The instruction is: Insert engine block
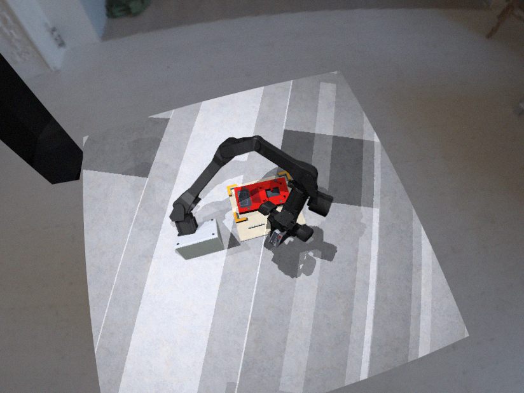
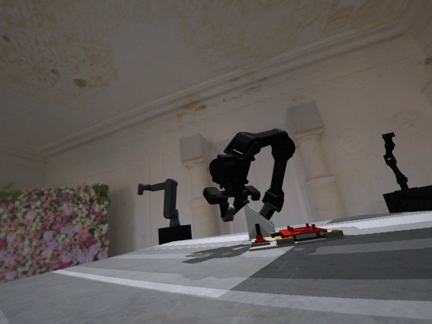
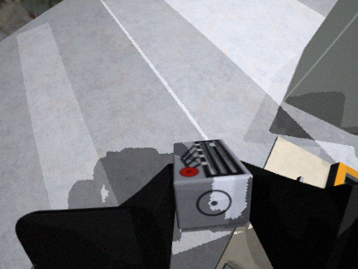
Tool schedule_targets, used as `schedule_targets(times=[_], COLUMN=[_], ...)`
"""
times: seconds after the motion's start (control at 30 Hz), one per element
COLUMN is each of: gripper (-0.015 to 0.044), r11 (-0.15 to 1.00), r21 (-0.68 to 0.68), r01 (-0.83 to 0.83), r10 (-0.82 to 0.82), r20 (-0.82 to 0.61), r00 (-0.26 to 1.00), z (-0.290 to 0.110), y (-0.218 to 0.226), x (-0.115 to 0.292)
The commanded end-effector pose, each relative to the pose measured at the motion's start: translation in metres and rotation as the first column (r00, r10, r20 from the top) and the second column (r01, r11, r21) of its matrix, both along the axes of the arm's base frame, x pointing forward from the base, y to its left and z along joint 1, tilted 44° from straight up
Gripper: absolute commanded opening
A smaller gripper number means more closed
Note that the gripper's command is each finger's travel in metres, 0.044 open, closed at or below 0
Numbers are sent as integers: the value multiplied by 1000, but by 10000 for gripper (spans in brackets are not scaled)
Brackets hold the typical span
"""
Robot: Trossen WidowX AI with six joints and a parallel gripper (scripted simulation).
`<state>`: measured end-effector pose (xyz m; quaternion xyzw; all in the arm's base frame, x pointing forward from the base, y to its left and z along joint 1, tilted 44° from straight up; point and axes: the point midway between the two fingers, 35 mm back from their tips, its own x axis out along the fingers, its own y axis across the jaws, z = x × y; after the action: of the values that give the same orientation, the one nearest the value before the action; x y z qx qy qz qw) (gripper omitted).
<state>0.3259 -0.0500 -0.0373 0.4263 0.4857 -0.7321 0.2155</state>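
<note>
The grey engine block [image 1: 275, 238] [image 2: 228, 213] [image 3: 214, 198] is held between the fingertips of my gripper [image 1: 276, 237] [image 2: 230, 212] [image 3: 201, 167], which is shut on it. In the wrist view its dark ribbed face with a red disc is up and a face with a ringed circle is toward the camera. Its slot side cannot be told. The block hangs tilted in the air, beyond the cream board's front edge in the top view. The red car body [image 1: 255, 205] [image 2: 300, 231] lies on the board with its dark opening [image 1: 273, 192] partly visible. The rib cannot be made out.
The cream board [image 1: 249, 233] [image 2: 268, 246] [image 3: 297, 163] carries yellow corner brackets [image 1: 240, 218] [image 3: 345, 171]. A red piece with a black post [image 2: 258, 235] stands at its end. A grey wedge-shaped block [image 1: 198, 243] [image 2: 256, 223] [image 3: 325, 65] stands beside the board, near the arm's base.
</note>
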Motion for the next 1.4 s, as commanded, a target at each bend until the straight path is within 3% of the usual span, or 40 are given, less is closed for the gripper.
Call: schedule_targets(times=[0.0,1.37], gripper=[0,0], r11=[1000,1000], r21=[-1,3], r01=[6,6], r10=[-6,-6], r20=[-3,-4], r00=[1000,1000], z=[-6,-64], y=[6,59], x=[-2,-12])
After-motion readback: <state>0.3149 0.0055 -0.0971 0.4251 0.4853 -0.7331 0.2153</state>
